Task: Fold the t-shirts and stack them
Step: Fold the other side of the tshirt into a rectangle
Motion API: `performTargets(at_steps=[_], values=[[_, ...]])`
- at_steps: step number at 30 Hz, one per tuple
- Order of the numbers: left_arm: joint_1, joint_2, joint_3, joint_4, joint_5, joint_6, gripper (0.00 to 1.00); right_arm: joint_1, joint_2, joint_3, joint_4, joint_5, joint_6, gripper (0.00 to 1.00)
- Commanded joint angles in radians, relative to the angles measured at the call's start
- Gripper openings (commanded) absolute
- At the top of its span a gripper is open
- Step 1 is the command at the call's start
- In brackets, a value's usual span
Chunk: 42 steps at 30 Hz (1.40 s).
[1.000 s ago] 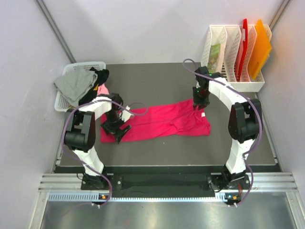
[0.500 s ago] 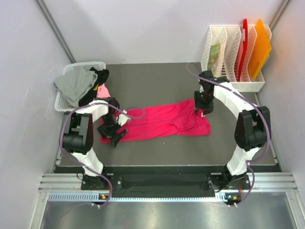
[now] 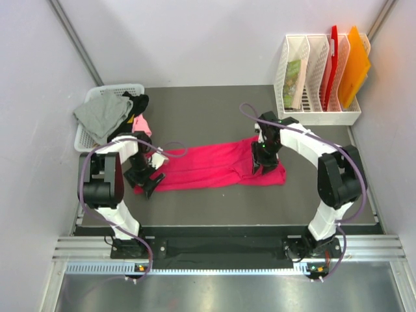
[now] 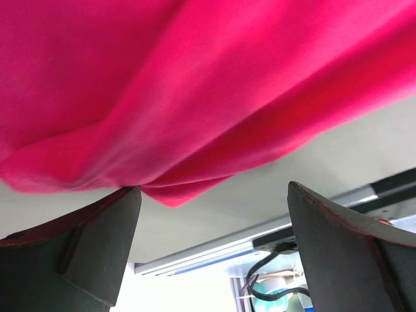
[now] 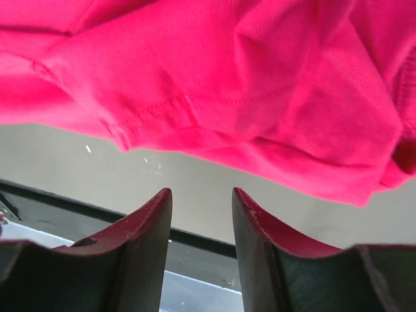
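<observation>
Crimson t-shirt lies about as wide and in about the same place as one second ago; the lengthwise fold appears incomplete. Left gripper is released wide. Right gripper is narrowly parted, grasping nothing.

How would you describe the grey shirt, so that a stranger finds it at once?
At the table's far left corner stands a white basket. The grey shirt hangs over its rim, next to a black one and a pink one. It alone is grey, and it is the leftmost cloth.
</observation>
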Motion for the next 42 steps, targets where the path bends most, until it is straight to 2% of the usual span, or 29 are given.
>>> performTargets(at_steps=[1,14,16,17,19,20,21,28,33,34,36,37,38,40,42], values=[[0.016,0.013,0.009,0.066,-0.019,0.052,0.99,0.004,0.056,0.053,0.058,-0.019,0.022,0.42],[0.054,-0.05,-0.04,0.064,-0.026,0.084,0.99,0.002,0.164,0.052,0.122,0.035,0.029,0.36],[0.059,-0.054,-0.04,0.064,-0.026,0.084,0.99,0.003,0.162,0.045,0.131,0.034,0.032,0.31],[0.059,-0.054,-0.04,0.063,-0.026,0.084,0.99,0.002,0.162,0.044,0.131,0.044,0.033,0.22],[0.06,-0.056,-0.04,0.063,-0.026,0.083,0.99,0.0,0.161,0.056,0.125,0.049,0.03,0.12],[0.06,-0.057,-0.041,0.061,-0.026,0.083,0.99,-0.004,0.161,0.082,0.108,0.06,0.032,0.03],[0.063,-0.057,-0.041,0.063,-0.026,0.083,0.99,-0.006,0.15,0.1,0.099,0.063,0.03,0.0],[0.066,-0.059,-0.051,0.061,-0.026,0.078,0.99,-0.015,0.127,0.321,0.009,0.08,0.03,0.0],[0.066,-0.06,-0.052,0.052,-0.023,0.075,0.99,-0.023,0.214,0.461,-0.002,0.057,0.024,0.0],[0.066,-0.06,-0.051,0.049,-0.022,0.075,0.99,-0.024,0.233,0.496,-0.005,0.049,0.024,0.06],[0.066,-0.06,-0.049,0.044,-0.023,0.078,0.99,-0.024,0.282,0.525,-0.022,0.035,0.016,0.26],[0.065,-0.06,-0.046,0.043,-0.023,0.078,0.99,-0.024,0.293,0.539,-0.025,0.032,0.018,0.49],[0.066,-0.06,-0.044,0.041,-0.023,0.078,0.99,-0.023,0.305,0.541,-0.024,0.032,0.015,0.6],[0.066,-0.057,-0.035,0.035,-0.023,0.078,0.99,-0.026,0.31,0.545,-0.03,0.049,0.009,0.79],[0.066,-0.056,-0.031,0.03,-0.02,0.078,0.99,-0.027,0.305,0.548,-0.039,0.067,0.003,0.86]])
